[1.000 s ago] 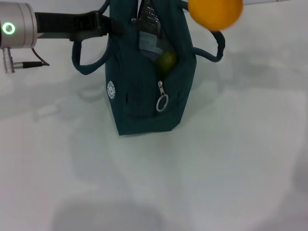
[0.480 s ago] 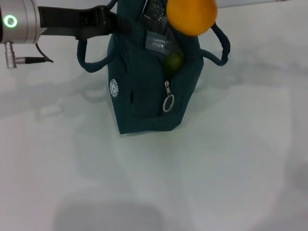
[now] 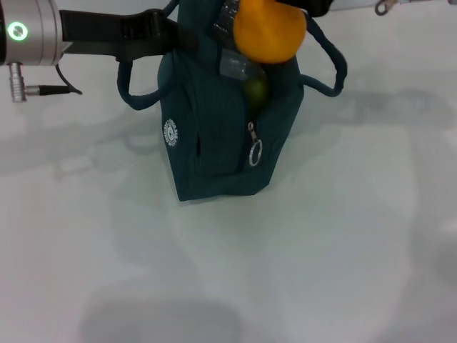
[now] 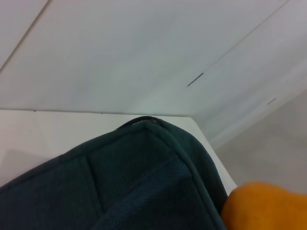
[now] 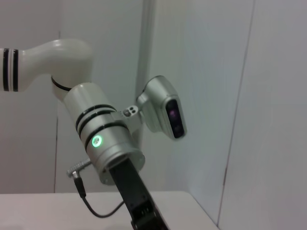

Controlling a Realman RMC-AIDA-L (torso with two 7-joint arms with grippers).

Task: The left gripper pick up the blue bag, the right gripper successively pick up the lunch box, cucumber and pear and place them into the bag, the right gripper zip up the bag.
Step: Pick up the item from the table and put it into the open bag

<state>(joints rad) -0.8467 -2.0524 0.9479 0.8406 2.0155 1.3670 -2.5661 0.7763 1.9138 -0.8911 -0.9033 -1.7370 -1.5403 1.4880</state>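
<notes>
The blue bag (image 3: pixel 214 143) stands upright mid-table with its top open; its fabric (image 4: pixel 134 191) fills the lower left of the left wrist view. My left gripper (image 3: pixel 173 33) reaches in from the left, shut on the bag's top edge. The orange pear (image 3: pixel 270 32) hangs just over the bag's mouth, and it also shows in the left wrist view (image 4: pixel 264 206). My right gripper (image 3: pixel 308 7) is shut on it, with only a black tip showing at the picture's top edge. Inside the opening show the pale lunch box (image 3: pixel 235 66) and the green cucumber (image 3: pixel 255 89).
The bag's handles (image 3: pixel 136 93) droop to both sides, and the zipper ring pull (image 3: pixel 255 152) hangs down its near end. The white table (image 3: pixel 321 250) spreads in front. The right wrist view shows the left arm's green-lit wrist (image 5: pixel 103 143).
The pear has moved left and down with my right gripper, from beside the bag's right handle to just above the opening. The bag and left gripper have barely shifted.
</notes>
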